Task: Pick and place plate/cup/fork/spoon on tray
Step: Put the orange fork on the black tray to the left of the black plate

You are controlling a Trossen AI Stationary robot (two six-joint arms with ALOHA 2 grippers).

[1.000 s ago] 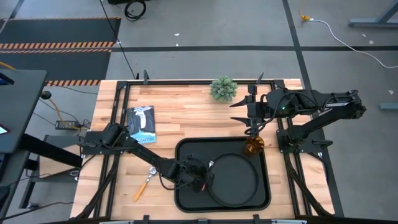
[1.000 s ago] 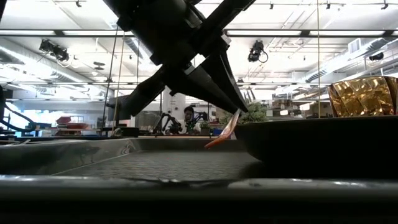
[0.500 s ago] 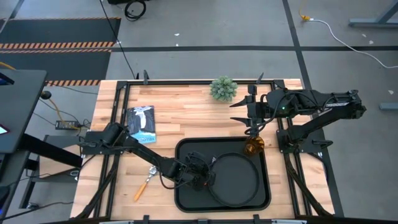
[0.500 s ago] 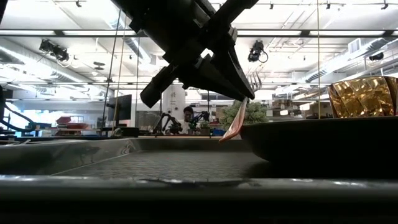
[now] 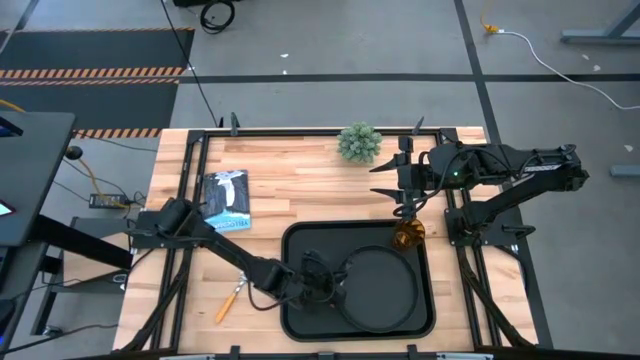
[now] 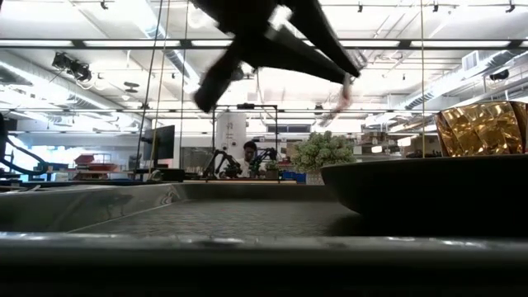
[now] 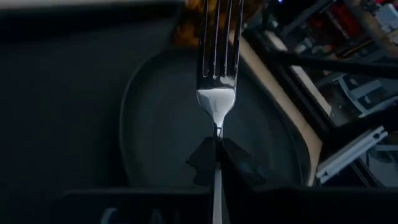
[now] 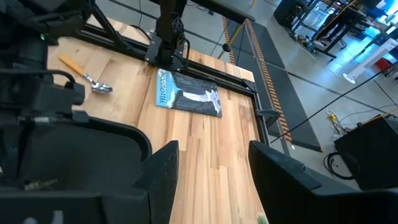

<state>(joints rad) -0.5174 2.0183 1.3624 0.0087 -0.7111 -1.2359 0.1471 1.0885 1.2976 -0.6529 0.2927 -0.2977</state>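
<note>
The black tray [image 5: 320,245] lies at the table's near middle. The round black plate [image 5: 385,295] rests flat on its right half, and the amber cup [image 5: 407,236] stands upright in its far right corner. My left gripper [image 5: 322,287] is over the tray, just left of the plate, shut on the fork [image 7: 217,68], whose tines reach out over the plate [image 7: 161,124]. The spoon [image 5: 233,292] lies flat on the wood left of the tray. My right gripper [image 5: 403,195] waits open and empty beyond the tray's far right corner. My left gripper pinches the fork's silver neck [image 7: 217,127], just behind the base of the tines, between its two fingers. The fingers lie across the fork and the tines stick out past the fingertips. The fork is lifted clear above the plate. Its handle shows below the fingers.
A small green plant [image 5: 359,143] stands at the table's far edge. A book [image 5: 228,198] lies flat at the far left. Bare wood lies between the book and the plant. In the low view the cup [image 6: 483,128] shows behind the plate's rim [image 6: 421,186].
My left gripper has risen well above the tray floor and tipped toward level, carrying the fork up with it. It stays shut on the fork. It has also drifted slightly to the right.
</note>
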